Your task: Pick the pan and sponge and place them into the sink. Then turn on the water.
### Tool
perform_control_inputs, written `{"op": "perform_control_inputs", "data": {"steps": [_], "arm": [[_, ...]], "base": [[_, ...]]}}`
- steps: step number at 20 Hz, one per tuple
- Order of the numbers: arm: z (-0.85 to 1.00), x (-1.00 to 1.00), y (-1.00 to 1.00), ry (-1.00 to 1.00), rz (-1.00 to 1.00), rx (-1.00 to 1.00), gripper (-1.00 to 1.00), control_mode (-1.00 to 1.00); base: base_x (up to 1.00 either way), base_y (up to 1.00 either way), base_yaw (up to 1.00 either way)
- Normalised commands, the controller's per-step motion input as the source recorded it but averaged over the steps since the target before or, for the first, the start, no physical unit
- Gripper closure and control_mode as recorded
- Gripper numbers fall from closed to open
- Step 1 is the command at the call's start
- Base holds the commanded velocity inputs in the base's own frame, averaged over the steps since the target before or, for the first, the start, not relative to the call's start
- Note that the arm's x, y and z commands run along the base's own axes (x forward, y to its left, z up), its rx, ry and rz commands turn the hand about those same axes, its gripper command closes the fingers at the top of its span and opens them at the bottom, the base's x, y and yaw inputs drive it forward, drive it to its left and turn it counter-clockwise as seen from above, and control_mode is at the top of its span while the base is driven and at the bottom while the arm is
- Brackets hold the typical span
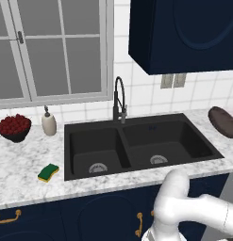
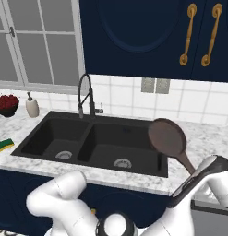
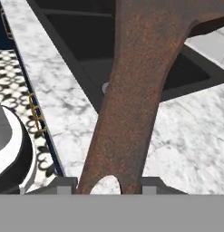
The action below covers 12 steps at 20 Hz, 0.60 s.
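Note:
The pan (image 2: 167, 137) hangs tilted on edge above the marble counter, just right of the black sink (image 2: 87, 138), its round body facing the basins. My gripper (image 2: 195, 171) is shut on the lower end of its long brownish handle. In the hand view the rusty handle (image 3: 131, 104) runs up between my gripper (image 3: 111, 183) fingertips, over the counter edge and the right basin. The left base view shows the pan (image 1: 222, 121) at the far right edge, beside the sink (image 1: 123, 150). The green and yellow sponge (image 1: 48, 172) lies flat on the counter left of the sink, also visible as the sponge (image 2: 4, 145). No water runs from the faucet (image 1: 119, 101).
A beige soap dispenser (image 1: 49, 123) and a dark bowl of red fruit (image 1: 14, 127) stand on the counter at the back left. The arched faucet (image 2: 85, 97) rises behind the sink's divider. Dark blue wall cabinets (image 2: 134, 37) hang above the right basin.

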Motion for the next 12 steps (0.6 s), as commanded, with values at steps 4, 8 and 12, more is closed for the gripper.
{"op": "perform_control_inputs", "data": {"steps": [4, 8, 12], "arm": [[0.03, 0.00, 1.00, 0.03, -0.07, -0.30, 1.00, -1.00], [0.00, 0.21, 1.00, 0.14, -0.12, -0.26, 1.00, -1.00], [0.04, 0.43, 1.00, 0.32, -0.14, -0.25, 1.00, -1.00]], "base": [[0.00, 0.00, 0.00], [0.00, 0.00, 0.00], [0.00, 0.00, 0.00]]}}
